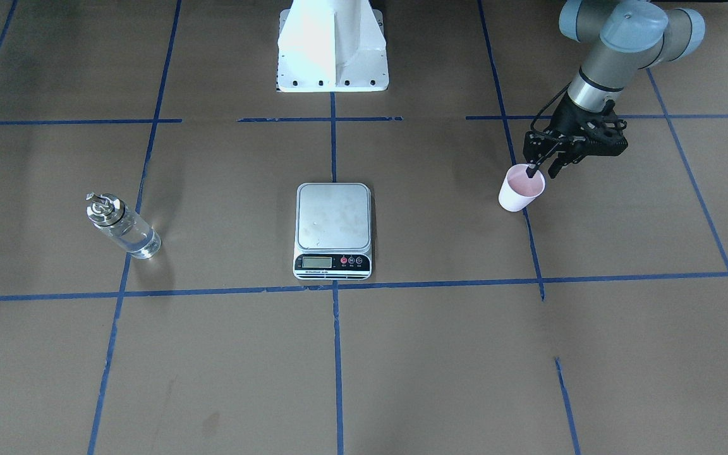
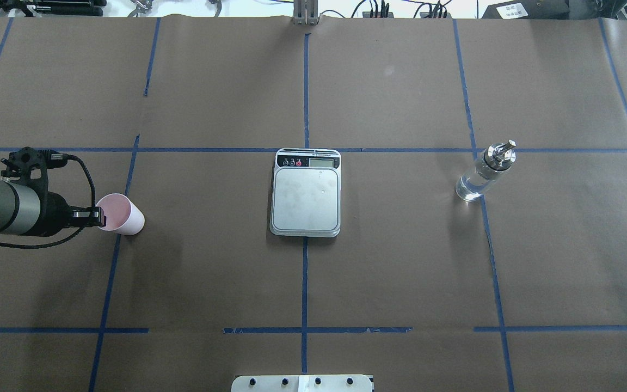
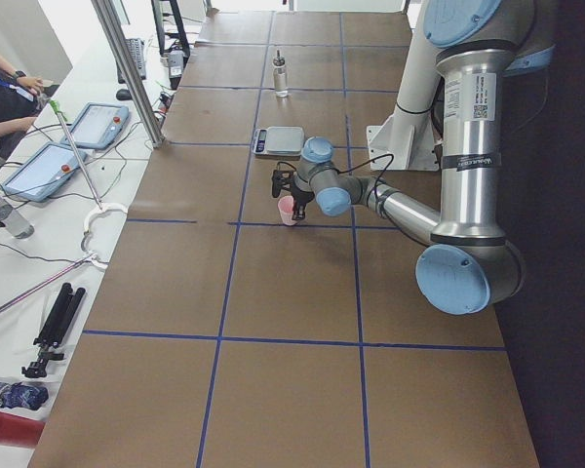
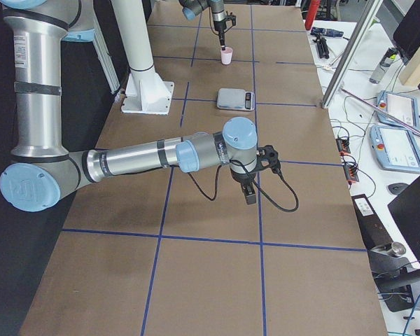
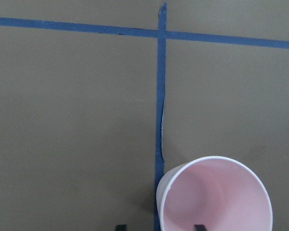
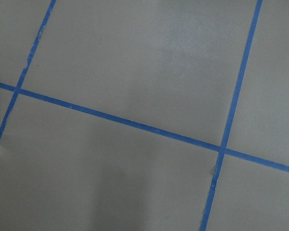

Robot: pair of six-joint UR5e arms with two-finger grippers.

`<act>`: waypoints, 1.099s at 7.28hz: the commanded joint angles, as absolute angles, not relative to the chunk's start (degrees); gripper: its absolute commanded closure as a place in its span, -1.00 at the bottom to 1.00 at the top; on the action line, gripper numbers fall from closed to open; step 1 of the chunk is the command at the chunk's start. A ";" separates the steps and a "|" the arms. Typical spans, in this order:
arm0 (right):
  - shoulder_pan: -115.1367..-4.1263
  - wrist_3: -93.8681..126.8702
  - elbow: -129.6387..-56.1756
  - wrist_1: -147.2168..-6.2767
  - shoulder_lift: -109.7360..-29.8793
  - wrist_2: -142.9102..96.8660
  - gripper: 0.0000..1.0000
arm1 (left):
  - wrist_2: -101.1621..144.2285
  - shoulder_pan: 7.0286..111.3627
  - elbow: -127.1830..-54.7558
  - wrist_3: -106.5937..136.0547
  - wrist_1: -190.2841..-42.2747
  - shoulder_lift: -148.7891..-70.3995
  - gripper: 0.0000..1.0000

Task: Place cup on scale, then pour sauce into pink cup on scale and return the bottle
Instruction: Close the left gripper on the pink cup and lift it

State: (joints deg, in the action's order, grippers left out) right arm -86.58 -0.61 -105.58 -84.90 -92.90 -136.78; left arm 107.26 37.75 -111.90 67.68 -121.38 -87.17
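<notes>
Tabletop (image 1: 440,354) covered in brown paper and divided by blue tape lines (image 1: 336,354).

Centre: kitchen scale (image 1: 333,218), flat on the paper. Its silver-grey platform faces the white robot base (image 1: 332,44). Its black strip with LCD and round buttons faces the operators' side.

Robot's left: pink paper cup (image 1: 521,193), upright on the tabletop on a tape line, well apart from the scale. The left end effector (image 1: 542,172) points down at the cup with its fingers spread. In the left wrist view one black fingertip (image 5: 198,226) lies inside the cup's mouth and the other outside it. The cup wall stands between them, clear of both, so the cup is straddled but not pinched.

Robot's right: glass bottle (image 1: 122,226), upright on the tabletop just beside a tape line, well apart from the scale. It has a silver pour-spout cap on top, and clear liquid (image 1: 139,242) is visible through the glass.

The right end effector (image 4: 250,194) hangs above bare paper near a tape crossing, apart from all three items. It shows only in the exterior right view, so whether its fingers are spread or pressed together cannot be told.
</notes>
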 commanded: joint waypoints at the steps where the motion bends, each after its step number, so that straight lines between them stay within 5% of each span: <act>1: -86.57 -0.62 -105.64 -84.90 -92.90 -136.85 -1.00 | 107.40 37.62 -112.67 67.41 -120.42 -87.36 1.00; 3: -86.57 -0.62 -105.73 -84.81 -92.90 -136.85 -1.00 | 107.67 37.79 -117.66 67.06 -103.99 -95.82 1.00; 5: -86.57 -0.62 -105.82 -84.81 -92.99 -136.85 -1.00 | 107.93 37.27 -117.25 67.50 -81.23 -117.06 1.00; 8: -86.66 -0.62 -106.08 -84.81 -93.25 -136.85 -1.00 | 111.62 36.74 -107.89 68.03 -79.19 -129.95 1.00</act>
